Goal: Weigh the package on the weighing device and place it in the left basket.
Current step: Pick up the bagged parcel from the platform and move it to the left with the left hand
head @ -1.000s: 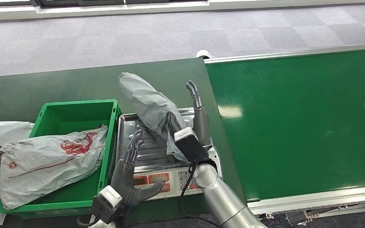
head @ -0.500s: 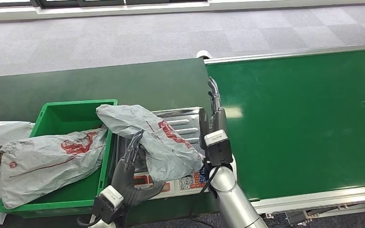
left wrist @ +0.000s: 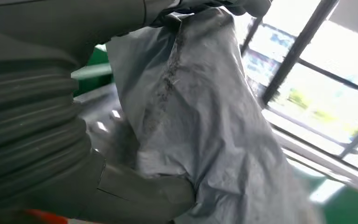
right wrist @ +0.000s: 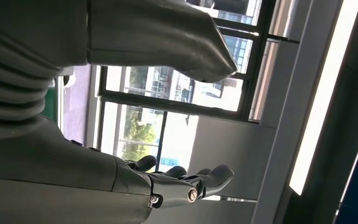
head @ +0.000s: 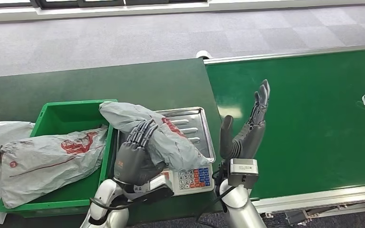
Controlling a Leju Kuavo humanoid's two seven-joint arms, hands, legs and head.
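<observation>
Grey package (head: pixel 161 135): lies across the steel tray of the weighing device (head: pixel 195 128), its left end overhanging the green basket (head: pixel 52 116). Left hand (head: pixel 135 156): open over the package's near side, not gripping it. Right hand (head: pixel 247 130): raised right of the scale above the green conveyor (head: pixel 313 118), fingers spread, holding nothing. Basket contents: second grey bag with red print (head: pixel 52 159). All stands on a dark green bench (head: pixel 123 83).

You see a soft grey package (head: pixel 159 135) with red print lying across the shiny metal tray of the weighing device (head: pixel 192 142). One end of it hangs over the edge of the green left basket (head: pixel 57 118). Another grey bag with red print (head: pixel 47 159) already lies inside that basket.
</observation>
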